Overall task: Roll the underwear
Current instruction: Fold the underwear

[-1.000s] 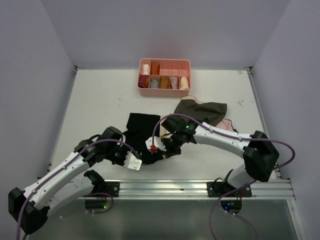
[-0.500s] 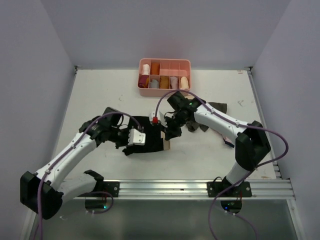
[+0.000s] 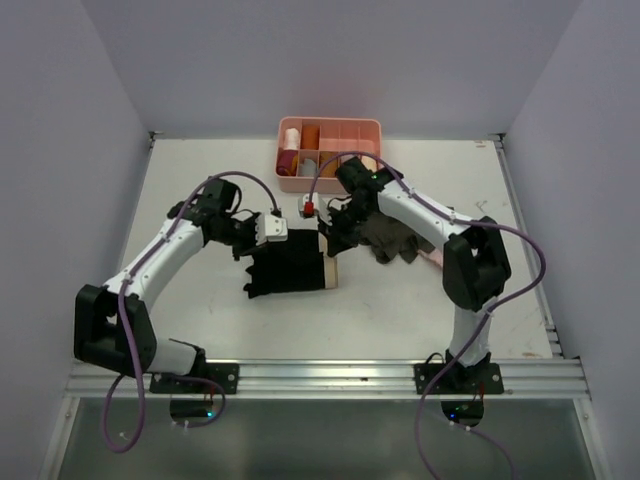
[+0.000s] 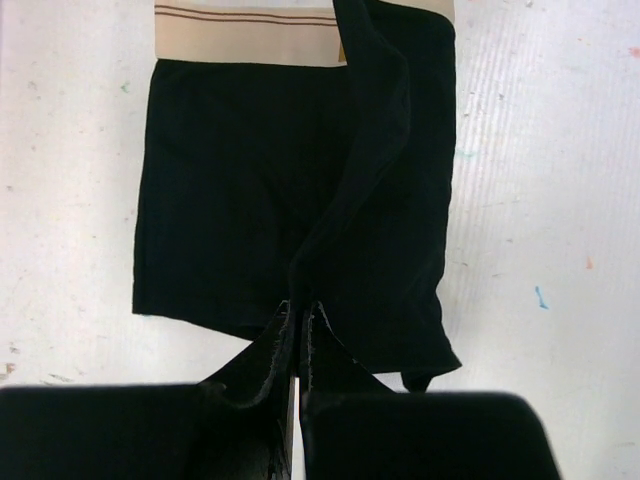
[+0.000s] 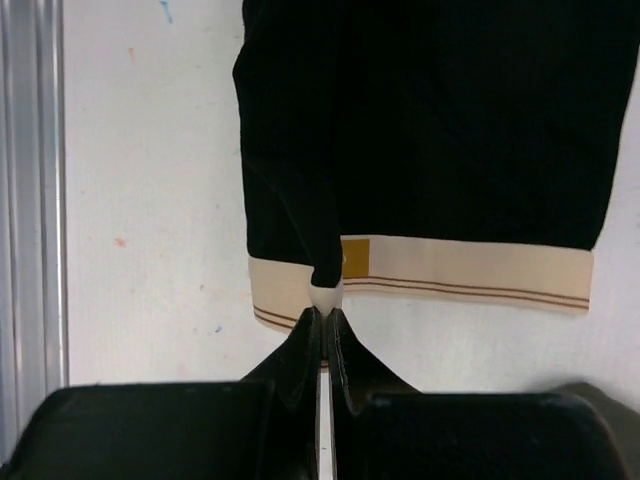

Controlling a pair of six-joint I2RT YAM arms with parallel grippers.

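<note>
The black underwear [image 3: 288, 272] with its beige waistband [image 3: 331, 272] lies spread in the middle of the table. My left gripper [image 3: 250, 243] is shut on a fold of the black cloth at the leg end [image 4: 300, 305] and holds it lifted. My right gripper [image 3: 330, 232] is shut on a pinch of the waistband edge [image 5: 326, 295] and holds it up. The waistband [image 4: 250, 35] fills the top of the left wrist view. In the right wrist view the black body [image 5: 430, 120] lies flat beyond the waistband [image 5: 470, 270].
A pink divided tray [image 3: 329, 153] with several rolled garments stands at the back. An olive-brown garment [image 3: 395, 235] and a pale pink one [image 3: 432, 258] lie under my right arm, right of the underwear. A metal rail [image 3: 330, 375] runs along the near edge.
Both grippers have moved away from the near edge toward the tray, dragging the underwear with them. It has stayed spread flat, with the waistband showing at the right.
</note>
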